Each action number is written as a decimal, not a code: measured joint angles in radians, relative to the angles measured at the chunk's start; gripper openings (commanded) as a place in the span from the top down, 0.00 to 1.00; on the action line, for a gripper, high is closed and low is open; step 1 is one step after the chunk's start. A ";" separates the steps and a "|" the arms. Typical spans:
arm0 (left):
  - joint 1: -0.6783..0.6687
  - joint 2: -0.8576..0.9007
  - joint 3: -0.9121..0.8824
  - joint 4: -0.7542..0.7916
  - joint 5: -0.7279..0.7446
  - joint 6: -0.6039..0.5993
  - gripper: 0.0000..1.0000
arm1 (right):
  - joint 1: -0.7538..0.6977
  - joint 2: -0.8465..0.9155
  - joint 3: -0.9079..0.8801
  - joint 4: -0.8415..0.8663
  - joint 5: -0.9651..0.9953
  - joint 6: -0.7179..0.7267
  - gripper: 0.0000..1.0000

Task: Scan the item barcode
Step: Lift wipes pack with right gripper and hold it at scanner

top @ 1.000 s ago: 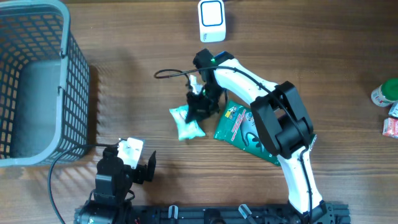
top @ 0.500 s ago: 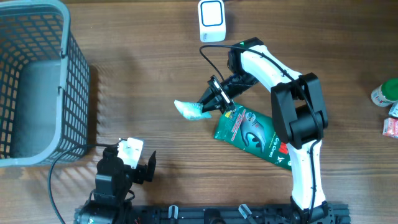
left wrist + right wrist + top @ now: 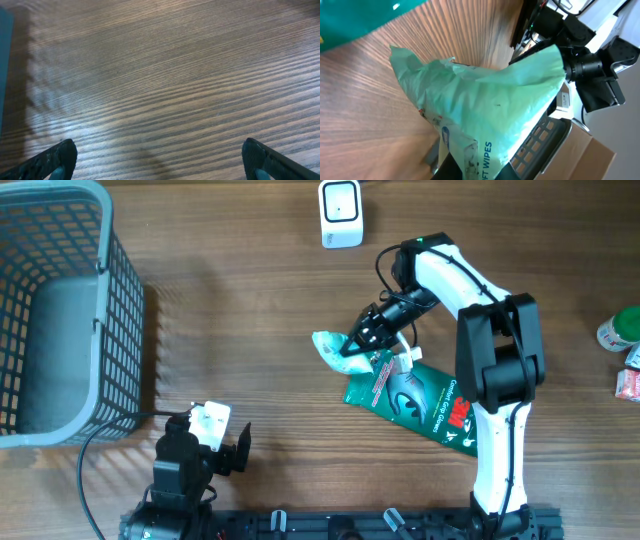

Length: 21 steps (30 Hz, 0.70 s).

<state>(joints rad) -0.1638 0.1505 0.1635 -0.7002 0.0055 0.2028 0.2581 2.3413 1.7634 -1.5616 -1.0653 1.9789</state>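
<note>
We hold the wipes pack [image 3: 328,347] pinched in the right gripper [image 3: 360,340], beside the green pouch [image 3: 410,400]; it seems light, soft, crinkly, best gripped at its sealed edge; the left gripper [image 3: 160,167] stands spread.

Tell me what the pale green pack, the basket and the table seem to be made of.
The pale green pack: thin, soft plastic film, slightly glossy; it creases and folds. The basket: probably moulded plastic, matte grey-blue; even grid walls. The table: wood or wood-look laminate, satin; grain lines with soft glare.
</note>
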 measured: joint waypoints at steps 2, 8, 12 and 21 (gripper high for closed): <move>0.000 0.000 0.000 0.000 0.000 0.000 0.00 | 0.000 0.000 0.000 -0.013 0.018 0.008 0.94; 0.000 0.000 0.000 0.000 0.000 0.000 0.00 | 0.000 0.000 0.001 0.113 0.073 -0.324 0.96; 0.000 0.000 0.000 0.000 0.000 0.000 0.00 | 0.000 0.000 0.005 0.084 0.201 -0.751 0.96; 0.000 0.000 0.000 0.000 0.000 0.000 0.00 | 0.007 -0.088 0.071 0.586 0.521 -0.589 0.96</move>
<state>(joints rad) -0.1638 0.1505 0.1635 -0.6998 0.0055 0.2028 0.2649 2.2536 1.8343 -0.9756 -0.5442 1.3895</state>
